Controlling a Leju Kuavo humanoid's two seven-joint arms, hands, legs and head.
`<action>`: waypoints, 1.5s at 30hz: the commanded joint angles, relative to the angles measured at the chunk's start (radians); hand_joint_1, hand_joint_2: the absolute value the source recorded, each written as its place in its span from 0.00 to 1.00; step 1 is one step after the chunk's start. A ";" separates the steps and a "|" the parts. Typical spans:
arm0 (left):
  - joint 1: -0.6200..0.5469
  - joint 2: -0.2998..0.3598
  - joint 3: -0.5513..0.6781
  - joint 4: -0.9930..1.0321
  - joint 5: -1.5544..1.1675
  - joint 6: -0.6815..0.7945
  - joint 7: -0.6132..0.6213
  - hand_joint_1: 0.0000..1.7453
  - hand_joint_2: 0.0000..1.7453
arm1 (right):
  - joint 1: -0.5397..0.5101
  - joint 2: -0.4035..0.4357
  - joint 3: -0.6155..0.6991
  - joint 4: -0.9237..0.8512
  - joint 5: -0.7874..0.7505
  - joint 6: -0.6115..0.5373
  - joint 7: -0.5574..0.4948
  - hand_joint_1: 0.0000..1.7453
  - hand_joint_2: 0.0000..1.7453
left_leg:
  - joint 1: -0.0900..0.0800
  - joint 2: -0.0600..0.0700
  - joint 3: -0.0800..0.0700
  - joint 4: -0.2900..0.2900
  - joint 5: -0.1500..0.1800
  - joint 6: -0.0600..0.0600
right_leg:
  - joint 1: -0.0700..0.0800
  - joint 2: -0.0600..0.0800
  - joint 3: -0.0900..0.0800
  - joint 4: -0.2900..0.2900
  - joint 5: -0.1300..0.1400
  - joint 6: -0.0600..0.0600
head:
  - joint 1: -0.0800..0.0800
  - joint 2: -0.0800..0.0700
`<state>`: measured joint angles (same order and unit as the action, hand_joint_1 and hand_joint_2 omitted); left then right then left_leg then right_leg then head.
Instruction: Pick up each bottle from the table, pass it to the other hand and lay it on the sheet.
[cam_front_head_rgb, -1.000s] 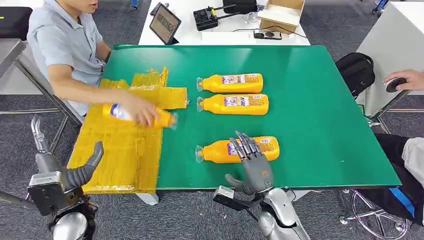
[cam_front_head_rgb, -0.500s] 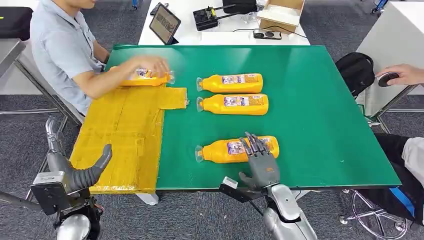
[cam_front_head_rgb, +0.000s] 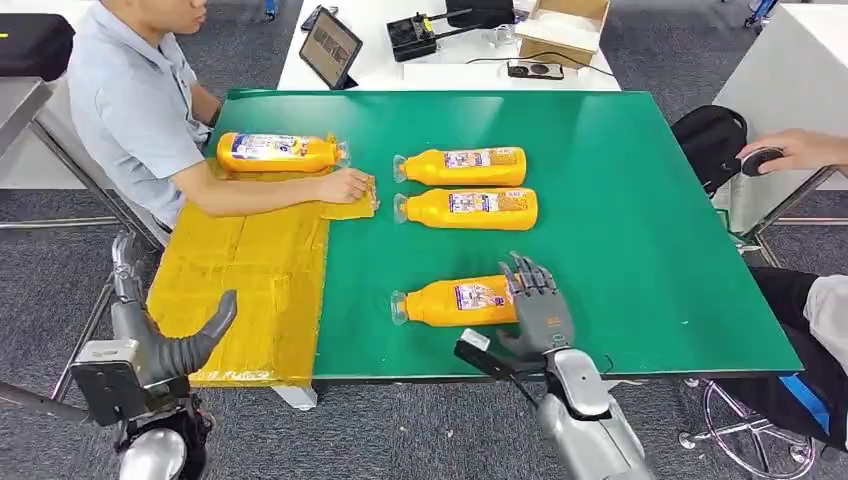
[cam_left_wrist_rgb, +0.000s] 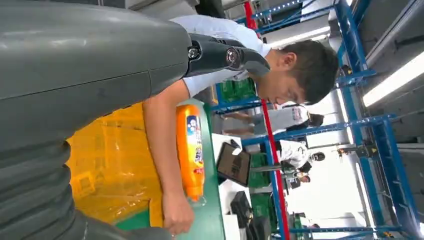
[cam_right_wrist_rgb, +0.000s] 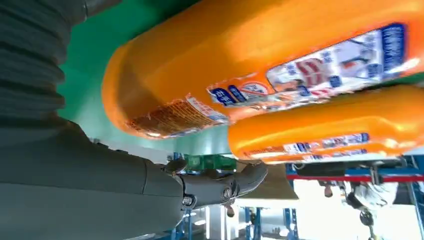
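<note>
The nearest orange bottle (cam_front_head_rgb: 450, 301) lies on its side on the green table (cam_front_head_rgb: 620, 230), cap pointing left. My right hand (cam_front_head_rgb: 537, 307) hovers over its base end with fingers spread and nothing gripped. In the right wrist view that bottle (cam_right_wrist_rgb: 250, 65) looms close, with my thumb (cam_right_wrist_rgb: 220, 186) standing apart from it. Two more bottles (cam_front_head_rgb: 465, 166) (cam_front_head_rgb: 470, 208) lie farther back. A fourth bottle (cam_front_head_rgb: 275, 152) lies at the far end of the yellow sheet (cam_front_head_rgb: 240, 280). My left hand (cam_front_head_rgb: 160, 345) is open off the table's front left corner.
A seated person at the far left presses a hand (cam_front_head_rgb: 347, 185) on the sheet's flap. In the left wrist view the person's arm lies beside the fourth bottle (cam_left_wrist_rgb: 190, 150). Another person's hand (cam_front_head_rgb: 790, 150) holds a dark object at the right. A tablet (cam_front_head_rgb: 328, 47) and boxes stand on the white desk behind.
The person carried the fourth bottle from the sheet's middle to its far end and let go, then put a hand on the flap. My right hand shifted right over the near bottle's base.
</note>
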<state>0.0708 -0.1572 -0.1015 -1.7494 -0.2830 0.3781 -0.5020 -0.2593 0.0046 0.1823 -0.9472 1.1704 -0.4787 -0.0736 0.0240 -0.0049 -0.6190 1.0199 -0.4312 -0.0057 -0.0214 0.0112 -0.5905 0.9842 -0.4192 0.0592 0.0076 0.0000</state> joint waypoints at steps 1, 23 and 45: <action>-0.036 0.006 -0.015 0.063 0.002 -0.001 0.006 0.00 1.00 | -0.073 -0.005 -0.022 0.140 -0.003 0.009 0.001 0.00 1.00 | -0.001 0.000 0.003 -0.001 -0.001 0.001 | 0.000 -0.001 0.003 -0.001 -0.001 -0.002 | 0.000 0.000; -0.093 0.028 -0.053 0.119 0.035 -0.067 0.062 0.00 1.00 | -0.279 -0.010 0.025 0.467 -0.056 0.264 0.012 1.00 1.00 | 0.000 0.000 0.007 -0.002 0.000 0.002 | 0.000 -0.002 0.007 -0.002 0.000 -0.002 | 0.000 0.000; -0.073 0.038 -0.086 0.156 0.168 -0.161 0.045 0.00 1.00 | -0.124 0.044 -0.153 0.339 -0.603 0.513 -0.409 1.00 1.00 | 0.001 -0.001 0.022 -0.005 -0.001 0.002 | 0.002 -0.003 0.015 -0.007 0.001 -0.003 | 0.000 0.000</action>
<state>-0.0015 -0.1446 -0.1476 -1.6651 -0.1607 0.2586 -0.4475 -0.5651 -0.0111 0.1485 -0.5367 0.7831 -0.0355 -0.3023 0.0242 -0.0027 -0.5986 1.0198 -0.4340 -0.0055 -0.0209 0.0134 -0.5733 0.9824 -0.4190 0.0591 0.0076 0.0000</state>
